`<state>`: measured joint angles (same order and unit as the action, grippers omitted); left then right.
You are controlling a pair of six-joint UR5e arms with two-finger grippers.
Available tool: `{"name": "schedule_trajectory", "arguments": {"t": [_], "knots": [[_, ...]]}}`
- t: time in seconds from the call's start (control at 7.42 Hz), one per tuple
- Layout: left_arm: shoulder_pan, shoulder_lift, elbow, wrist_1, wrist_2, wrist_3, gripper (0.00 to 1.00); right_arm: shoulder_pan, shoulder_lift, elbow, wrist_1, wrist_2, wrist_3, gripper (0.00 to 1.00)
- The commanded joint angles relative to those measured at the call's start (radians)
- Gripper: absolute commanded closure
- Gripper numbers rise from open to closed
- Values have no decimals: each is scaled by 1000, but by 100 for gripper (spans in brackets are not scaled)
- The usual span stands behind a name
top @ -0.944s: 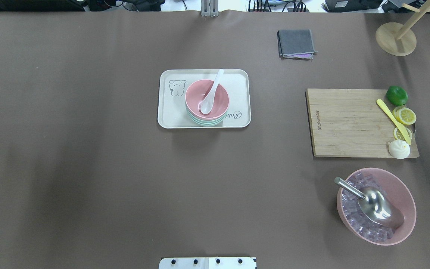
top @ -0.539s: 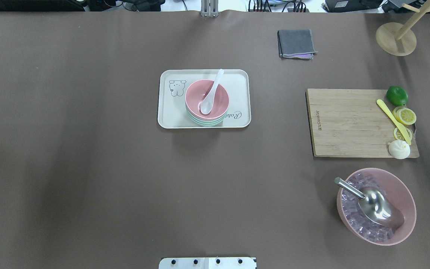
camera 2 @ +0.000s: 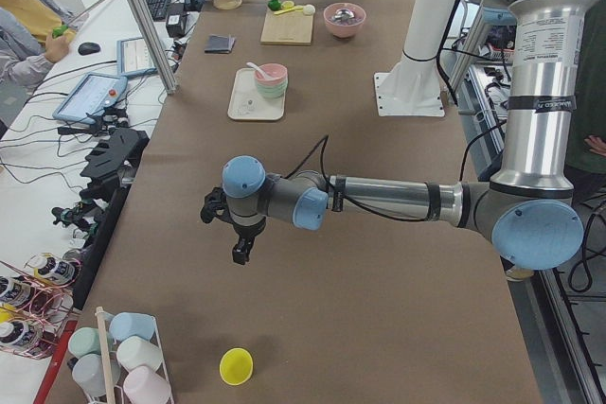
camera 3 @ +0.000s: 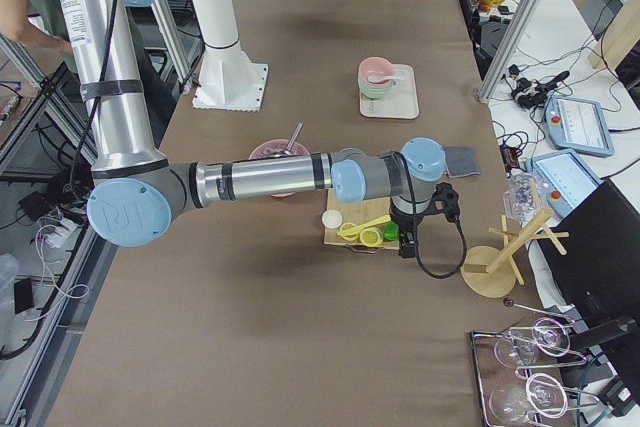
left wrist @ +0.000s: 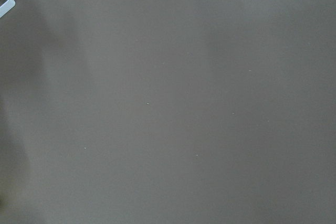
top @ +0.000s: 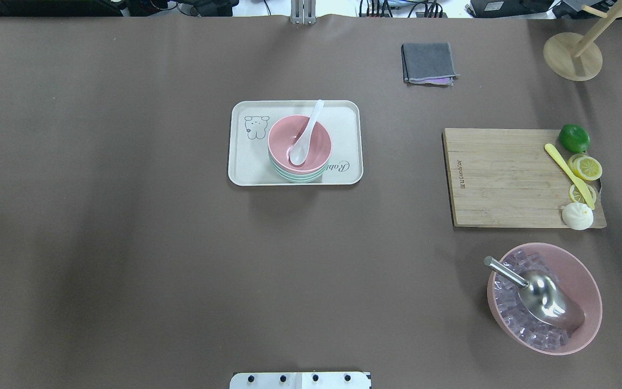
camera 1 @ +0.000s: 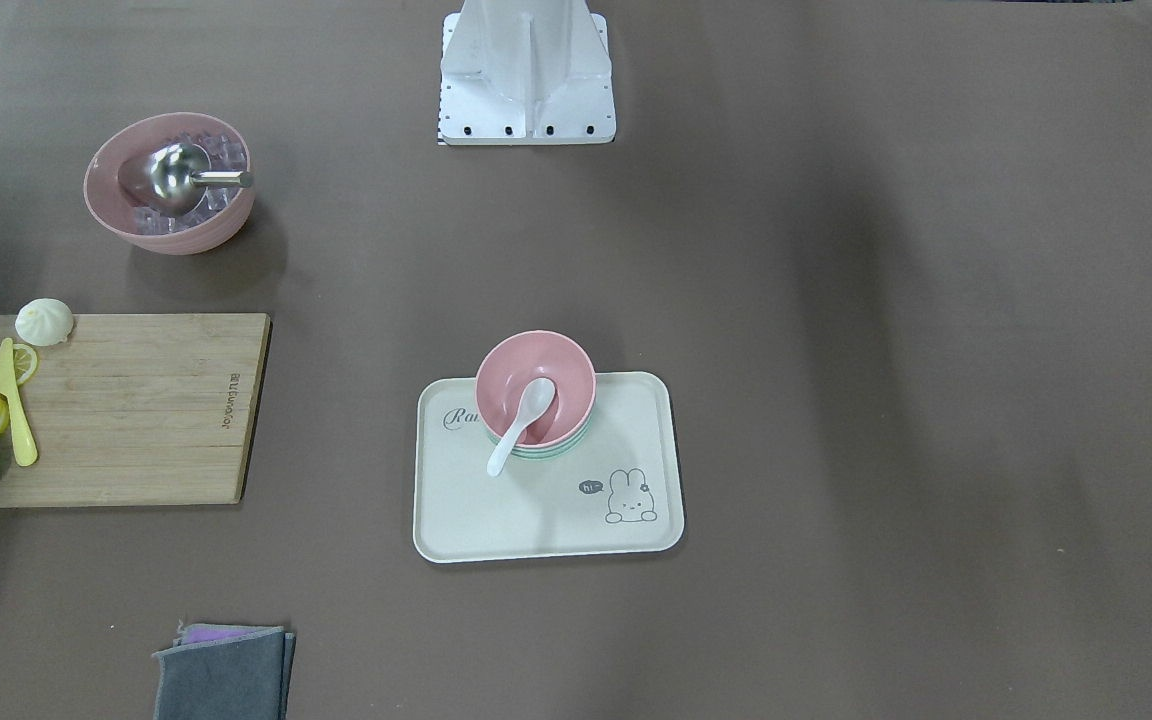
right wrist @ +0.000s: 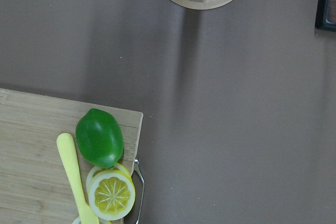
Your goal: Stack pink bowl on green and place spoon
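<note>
The pink bowl (top: 313, 151) sits stacked on the green bowl (top: 295, 176) on the cream tray (top: 343, 116) at mid-table. The white spoon (top: 305, 134) lies in the pink bowl, its handle over the far rim. The front view shows the same stack (camera 1: 516, 365). My left gripper (camera 2: 241, 251) shows in the left side view and at the front view's right edge, hanging over bare table far from the tray. My right gripper (camera 3: 405, 245) shows only in the right side view, above the cutting board's lime corner. I cannot tell whether either is open or shut.
A wooden cutting board (top: 500, 175) at the right holds a lime (top: 574, 138), lemon slices, a yellow knife and a bun. A large pink bowl (top: 583, 281) of ice holds a metal scoop. A grey cloth (top: 428, 63) and a wooden stand (top: 572, 55) lie beyond.
</note>
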<state>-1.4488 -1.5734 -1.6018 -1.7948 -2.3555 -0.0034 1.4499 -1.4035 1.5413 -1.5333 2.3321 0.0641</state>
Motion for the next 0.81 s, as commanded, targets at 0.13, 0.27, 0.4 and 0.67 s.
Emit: {"name": "schedule_trajectory", "arguments": {"t": [0.13,0.27,0.4,0.67], "knots": [[1,6,8,2,2,0,2,-8,6,2,1,-2,9,0],[1,3,20,0,2,0,2,-14,9,-6,-1,-4,8,0],[1,-2,20,2,1,-1,2,-28,11,-10,1,-4,9,0],[1,-13,31,-3,1,-12,2,-28,11,-4,1,-4,9,0]]}}
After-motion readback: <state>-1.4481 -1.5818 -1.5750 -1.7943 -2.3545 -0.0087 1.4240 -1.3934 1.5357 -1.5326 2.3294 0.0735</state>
